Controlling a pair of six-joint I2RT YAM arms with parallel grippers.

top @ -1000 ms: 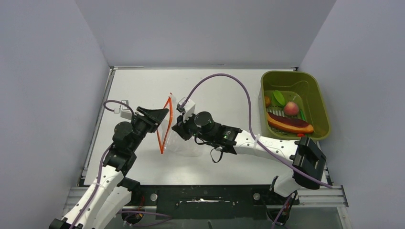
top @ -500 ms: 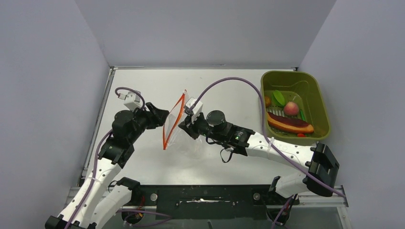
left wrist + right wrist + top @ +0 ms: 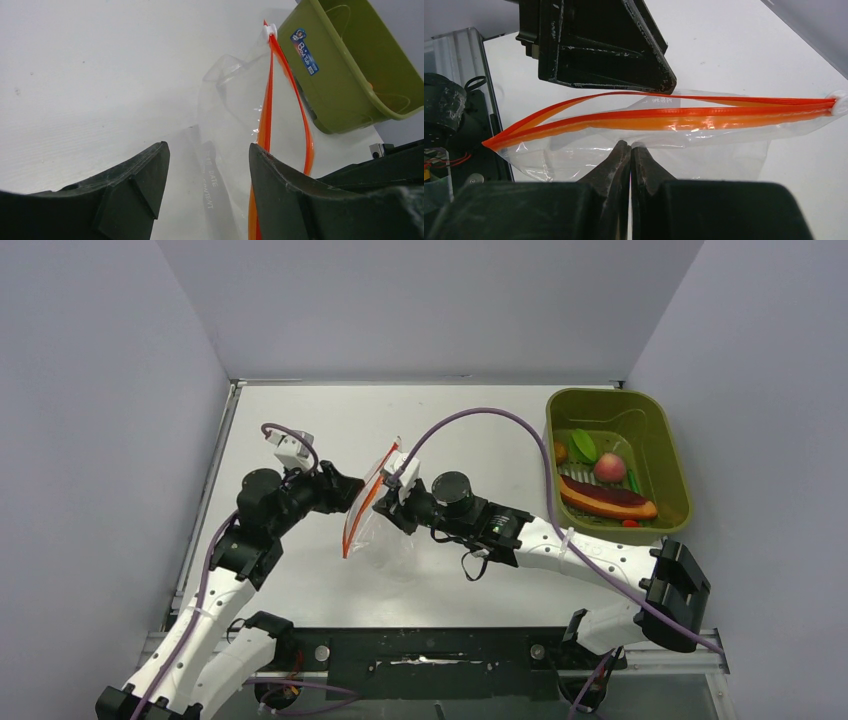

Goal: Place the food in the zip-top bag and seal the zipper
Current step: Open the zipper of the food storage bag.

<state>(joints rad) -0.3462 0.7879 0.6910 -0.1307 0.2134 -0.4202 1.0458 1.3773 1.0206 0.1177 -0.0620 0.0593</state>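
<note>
One crinkly clear zip-top bag held mid-table between two grippers; six toy foods off in one tub.

Right gripper: two black wedge fingers pressed together, pinching the bag's thin film just under the zipper. Left gripper: two matte black jaws spread wide, nothing between them but a view of the pouch, with the orange strip just beside one finger. Zipper as two glossy red-orange bands, parted in the middle in a narrow slit and joined at one end by one small white clip. Smooth white table beneath. Well apart at the right, one olive-green rectangular plastic tub with rounded corners and one blue label, holding one flat brown-red steak slab, one pink-red ball, one green slice, one thin green piece, one orange bit and one red bit.
</note>
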